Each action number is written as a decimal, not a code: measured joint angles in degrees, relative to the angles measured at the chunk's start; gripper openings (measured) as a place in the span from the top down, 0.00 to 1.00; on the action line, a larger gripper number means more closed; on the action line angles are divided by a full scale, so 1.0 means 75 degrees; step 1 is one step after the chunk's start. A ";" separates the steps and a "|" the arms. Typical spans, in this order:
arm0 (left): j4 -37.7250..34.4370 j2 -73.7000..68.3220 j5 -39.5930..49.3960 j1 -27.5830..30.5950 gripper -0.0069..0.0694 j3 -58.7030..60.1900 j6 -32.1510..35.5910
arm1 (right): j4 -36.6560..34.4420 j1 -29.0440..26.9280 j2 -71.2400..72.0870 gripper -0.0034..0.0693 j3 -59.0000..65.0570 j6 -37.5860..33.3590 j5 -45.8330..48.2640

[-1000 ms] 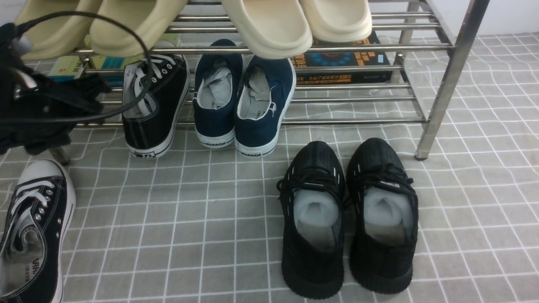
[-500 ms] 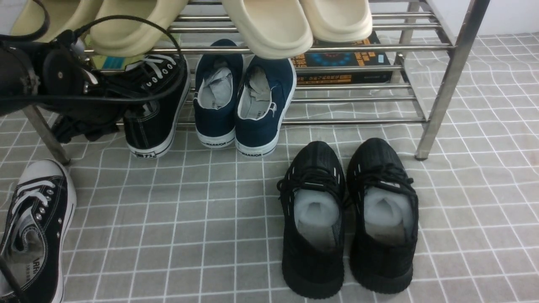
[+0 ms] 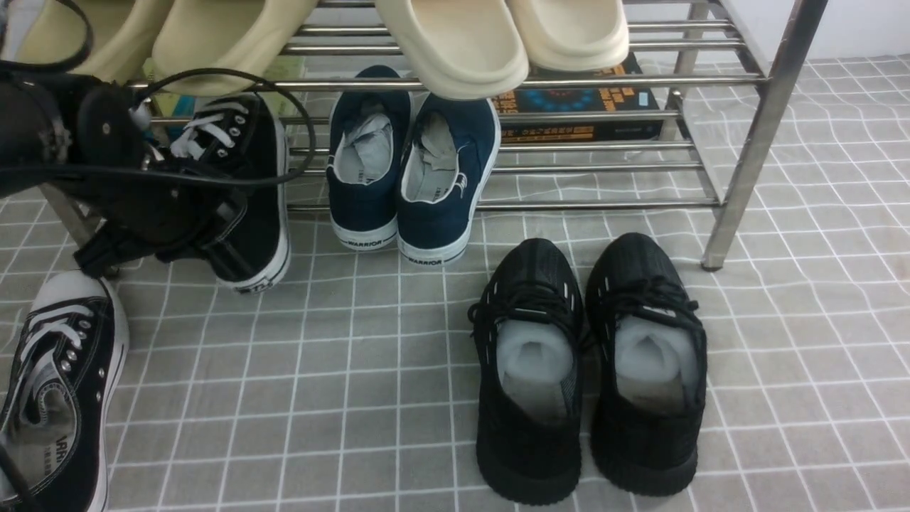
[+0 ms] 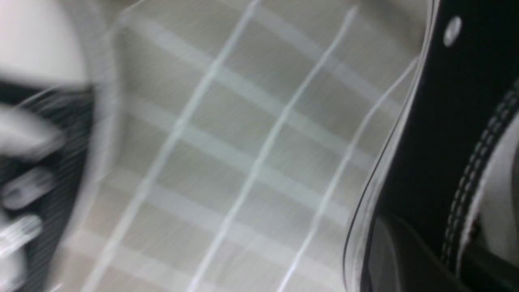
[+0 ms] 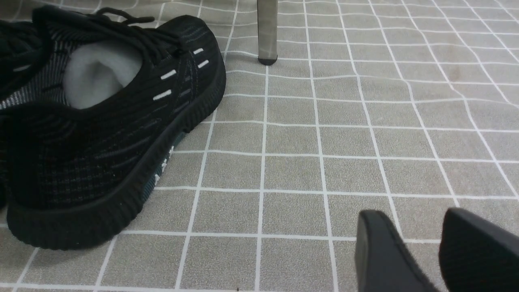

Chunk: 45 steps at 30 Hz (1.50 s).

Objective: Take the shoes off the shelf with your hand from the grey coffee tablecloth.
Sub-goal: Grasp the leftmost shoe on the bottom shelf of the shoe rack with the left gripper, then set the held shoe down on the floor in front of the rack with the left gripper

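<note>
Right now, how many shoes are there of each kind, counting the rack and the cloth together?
Cream slides: 4
Black canvas sneakers: 2
Navy slip-ons: 2
Black knit sneakers: 2
Total: 10

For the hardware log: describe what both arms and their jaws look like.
The left gripper is a bulky matte black unit with a round disc plate carrying a small silver screw; thin black cables loop over it. Of the right gripper only two matte black jaws with rounded tips show, in its wrist view; no markings are visible on either.
</note>
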<state>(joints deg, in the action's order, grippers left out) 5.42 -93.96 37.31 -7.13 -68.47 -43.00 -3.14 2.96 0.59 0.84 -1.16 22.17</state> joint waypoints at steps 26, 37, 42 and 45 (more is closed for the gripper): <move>0.1521 0.1704 0.0842 -0.0318 0.88 0.2832 -0.1119 | 0.0000 0.0000 0.0000 0.62 0.0000 0.0000 0.0000; 0.1679 0.1704 0.0540 -0.0318 0.88 0.3285 -0.1630 | 0.0000 0.0000 0.0000 0.62 0.0000 0.0000 0.0000; 0.1494 0.1710 0.1103 -0.0318 0.88 0.3313 -0.1264 | 0.0000 0.0000 0.0000 0.62 0.0000 0.0000 0.0000; 0.1476 0.1710 0.1155 -0.0318 0.87 0.3316 -0.1217 | 0.0000 0.0000 0.0000 0.62 0.0000 0.0000 0.0000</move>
<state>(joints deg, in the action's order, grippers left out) 16.49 -81.13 45.97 -9.52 -43.60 -52.12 -3.14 2.96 0.59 0.84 -1.16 22.17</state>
